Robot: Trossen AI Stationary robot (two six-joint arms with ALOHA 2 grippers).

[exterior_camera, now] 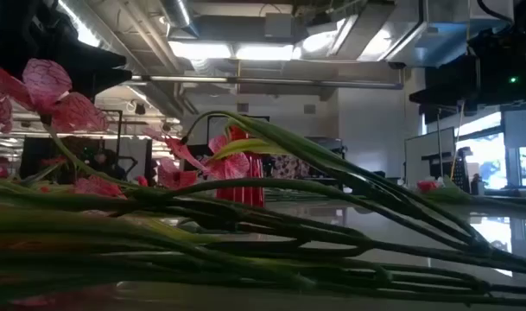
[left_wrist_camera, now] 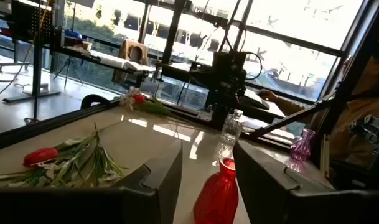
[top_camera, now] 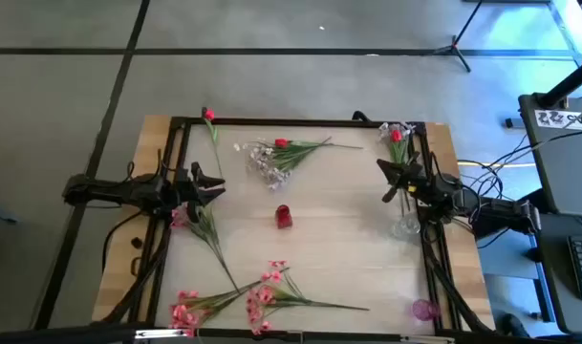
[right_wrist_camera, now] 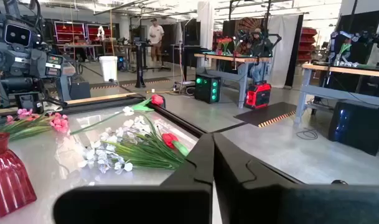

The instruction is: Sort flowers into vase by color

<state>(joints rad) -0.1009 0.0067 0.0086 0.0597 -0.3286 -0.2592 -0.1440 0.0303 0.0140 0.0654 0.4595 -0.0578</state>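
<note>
The left arm reaches in level from nine o'clock, its wrist over the worktop's [top_camera: 348, 239] left edge and pointing toward three o'clock. The left gripper [top_camera: 212, 184] hangs with its two dark fingers [left_wrist_camera: 167, 171] spread apart, a clear gap between them. The right arm comes in from three o'clock along the right edge, pointing toward nine o'clock. The right gripper [top_camera: 388, 179] has its fingers [right_wrist_camera: 198, 165] pressed together, no gap showing between them.

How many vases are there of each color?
Red vase: 1
Clear vase: 1
Purple vase: 1
Total: 3 vases
</note>
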